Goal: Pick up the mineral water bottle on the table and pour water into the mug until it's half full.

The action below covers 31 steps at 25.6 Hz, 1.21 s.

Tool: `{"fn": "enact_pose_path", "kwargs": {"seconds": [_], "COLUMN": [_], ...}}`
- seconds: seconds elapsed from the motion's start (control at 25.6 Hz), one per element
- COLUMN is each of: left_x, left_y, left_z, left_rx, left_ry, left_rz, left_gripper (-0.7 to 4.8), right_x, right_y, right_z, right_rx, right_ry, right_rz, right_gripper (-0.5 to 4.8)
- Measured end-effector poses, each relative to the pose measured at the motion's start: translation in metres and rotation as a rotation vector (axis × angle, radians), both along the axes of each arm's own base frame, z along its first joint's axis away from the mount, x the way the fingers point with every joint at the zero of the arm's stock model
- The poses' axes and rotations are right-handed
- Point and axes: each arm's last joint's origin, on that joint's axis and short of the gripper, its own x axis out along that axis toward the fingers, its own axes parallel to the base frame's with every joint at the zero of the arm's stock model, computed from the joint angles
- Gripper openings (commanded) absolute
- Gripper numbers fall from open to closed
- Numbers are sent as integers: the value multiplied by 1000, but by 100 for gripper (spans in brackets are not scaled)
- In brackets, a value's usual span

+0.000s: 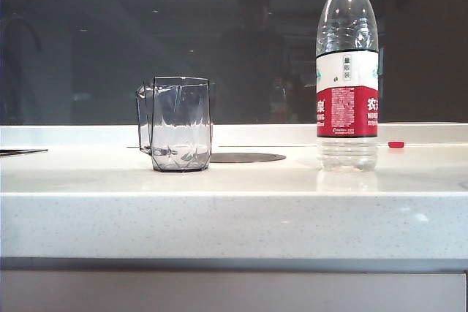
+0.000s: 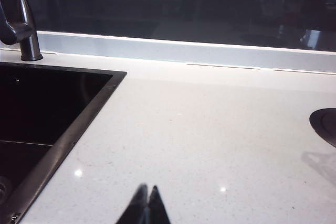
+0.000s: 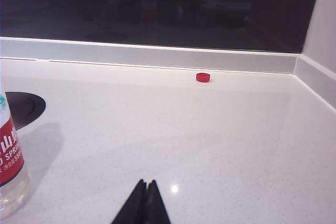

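Exterior view shows nothing begun: uncapped clear plastic mineral water bottle (image 1: 346, 71) and empty grey faceted mug (image 1: 180, 123) stand well apart, left gripper (image 2: 146, 191) and right gripper (image 3: 146, 186) both pressed together, holding nothing.

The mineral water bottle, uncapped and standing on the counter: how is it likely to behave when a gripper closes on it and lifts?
The mineral water bottle is tall on a narrow base, so a sideways nudge could tip it. Its thin clear wall will probably give under squeeze. With the red cap off, tipping could spill. Both the left gripper and right gripper sit shut, away from it.
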Motion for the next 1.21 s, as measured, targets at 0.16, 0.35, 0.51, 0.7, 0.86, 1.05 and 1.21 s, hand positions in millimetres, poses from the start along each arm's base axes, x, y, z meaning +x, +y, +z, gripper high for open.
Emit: {"fn": "enact_pose_path", "kwargs": {"seconds": [0.16,0.35,0.51,0.7,0.86,1.05,1.21], "left_x": [0,0,0,0,-3,-12,-21], "left_y": [0,0,0,-6,-24,-48,-62], "left_z": [0,-1,-2,-2,-2,-2,-2], "left_rx": [0,0,0,0,0,4,6], "left_ry": [0,12,22,23,23,23,23], "left_rz": [0,0,0,-46,-201,-470,-639], "left_gripper": [-4,-4,-4,-4,-4,-4,-4], "right_x": [0,0,0,0,0,-2,-5], "right_y": [0,0,0,3,6,12,27], "right_z": [0,0,0,0,0,0,2], "right_rx": [0,1,24,330,456,600,595], "right_ry": [0,0,0,13,40,110,150], "right_rz": [0,0,11,115,212,409,578], "right_gripper": [0,0,0,0,3,-3,-5]}}
